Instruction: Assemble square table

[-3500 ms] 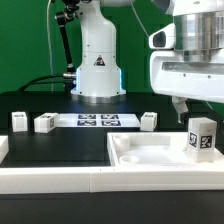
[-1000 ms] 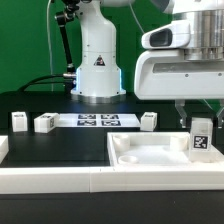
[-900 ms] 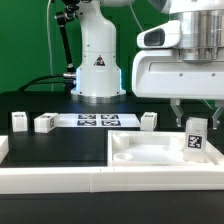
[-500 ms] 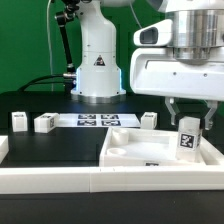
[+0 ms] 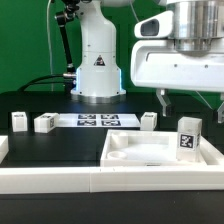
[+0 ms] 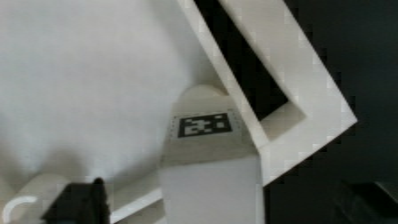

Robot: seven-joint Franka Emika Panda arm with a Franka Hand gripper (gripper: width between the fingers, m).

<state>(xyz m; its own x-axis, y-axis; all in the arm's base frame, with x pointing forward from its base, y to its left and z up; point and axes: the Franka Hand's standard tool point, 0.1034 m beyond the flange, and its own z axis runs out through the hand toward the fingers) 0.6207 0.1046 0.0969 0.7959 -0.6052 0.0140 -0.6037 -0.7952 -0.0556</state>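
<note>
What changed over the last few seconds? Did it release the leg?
The gripper has opened, let go of the leg and lifted clear. Before that, leg and tabletop slid slightly toward the exterior view's left. The leg stands in the tabletop's corner. The three loose legs and the marker board stayed put.

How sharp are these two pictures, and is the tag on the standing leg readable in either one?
Exterior view: evenly lit and fairly sharp, but the tag on the leg is too small to read. Wrist view: close and soft, with the white table top nearly featureless; the tag's pattern shows, blurred.
</note>
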